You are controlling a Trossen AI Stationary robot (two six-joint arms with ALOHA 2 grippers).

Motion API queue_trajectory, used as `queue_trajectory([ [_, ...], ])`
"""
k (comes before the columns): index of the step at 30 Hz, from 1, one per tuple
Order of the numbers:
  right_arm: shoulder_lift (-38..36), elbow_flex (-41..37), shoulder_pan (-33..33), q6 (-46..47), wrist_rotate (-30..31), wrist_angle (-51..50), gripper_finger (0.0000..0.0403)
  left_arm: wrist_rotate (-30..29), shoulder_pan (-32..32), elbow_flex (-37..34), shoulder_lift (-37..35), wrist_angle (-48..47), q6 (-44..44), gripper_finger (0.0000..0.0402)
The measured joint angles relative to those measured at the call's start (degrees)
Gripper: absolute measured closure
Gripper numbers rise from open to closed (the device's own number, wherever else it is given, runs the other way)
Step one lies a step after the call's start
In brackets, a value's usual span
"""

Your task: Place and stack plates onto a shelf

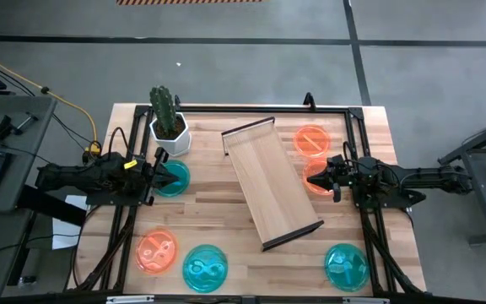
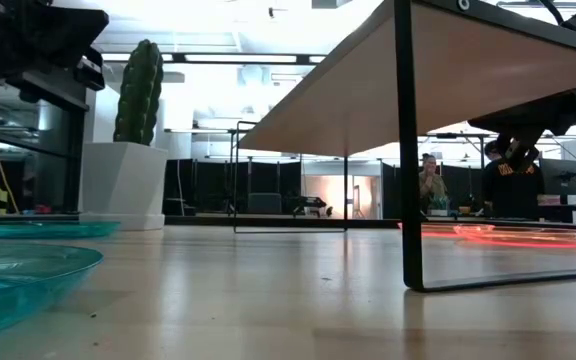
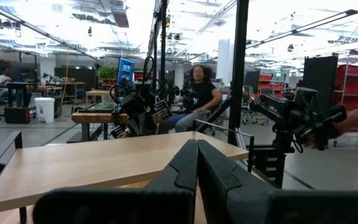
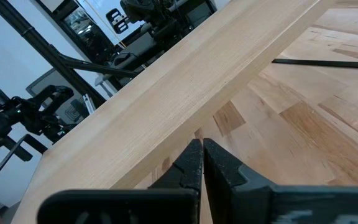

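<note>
The shelf (image 1: pixel 270 184), a long light-wood board with dark rails at its short ends, stands slanted on thin dark legs (image 2: pixel 404 150) in the middle of the table. Three orange plates (image 1: pixel 312 140) (image 1: pixel 319 179) (image 1: pixel 156 252) and three teal plates (image 1: pixel 172 180) (image 1: pixel 205 268) (image 1: pixel 345 266) lie flat on the tabletop around it. My left gripper (image 1: pixel 180 176) (image 3: pixel 196 146) hangs shut over the left teal plate and points at the shelf. My right gripper (image 1: pixel 310 177) (image 4: pixel 202 146) hangs shut over the orange plate by the shelf's right side. Neither holds anything.
A cactus in a white pot (image 1: pixel 169 122) stands at the far left, just behind my left gripper. A dark frame (image 1: pixel 357 114) runs along the table's far edge and sides. People sit in the room beyond the table (image 3: pixel 199 93). Bare wood lies at the near edge, between the teal plates.
</note>
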Motion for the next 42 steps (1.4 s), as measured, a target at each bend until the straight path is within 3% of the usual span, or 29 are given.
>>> queue_trajectory([
  [5, 0.02, -0.03, 0.02, 2.74, 2.38, 1.77, 0.0402, 0.0, 0.0, 0.0, 0.0, 0.02, -0.03, 0.0401],
  [11, -0.08, -0.02, 0.0, 30.32, 19.23, 22.64, 0.0402, -0.02, -0.02, 0.0, 0.0, 0.02, -0.04, 0.0401],
  [15, -0.06, -0.02, -0.01, 31.7, 33.18, 29.32, 0.0402, -0.01, 0.0, 0.0, 0.0, 0.0, -0.02, 0.0401],
  [17, 0.51, 0.37, -0.06, 31.45, 34.97, 29.92, 0.0402, -0.02, 0.0, -0.01, 0.0, 0.04, -0.03, 0.0401],
  [21, 5.88, 9.05, -2.18, 27.79, 30.4, 18.75, 0.0402, -0.01, -0.02, 0.0, 0.0, 0.04, -0.02, 0.0402],
  [26, 20.13, 26.92, -10.69, 24.02, 29.47, -13.38, 0.0395, -0.02, 0.0, 0.0, 0.0, 0.0, -0.04, 0.0401],
  [29, 29.33, 33.79, -18.47, 22.99, 25.32, -29.25, 0.0368, -0.01, 0.0, 0.0, 0.0, 0.01, -0.01, 0.0401],
  [34, 41.98, 34.58, -29.92, 24.22, 15.66, -37.58, 0.0287, -0.01, -0.02, 0.0, 0.0, 0.0, -0.04, 0.0401],
  [38, 48.99, 33.29, -35.35, 29.83, 13.68, -44.37, 0.0226, -0.01, -0.01, -0.01, 0.0, 0.01, -0.03, 0.0402],
  [42, 52.3, 33.13, -36.96, 33.89, 14.75, -45.75, 0.0192, -0.02, 0.0, 0.0, 0.0, 0.02, -0.02, 0.0401],
])
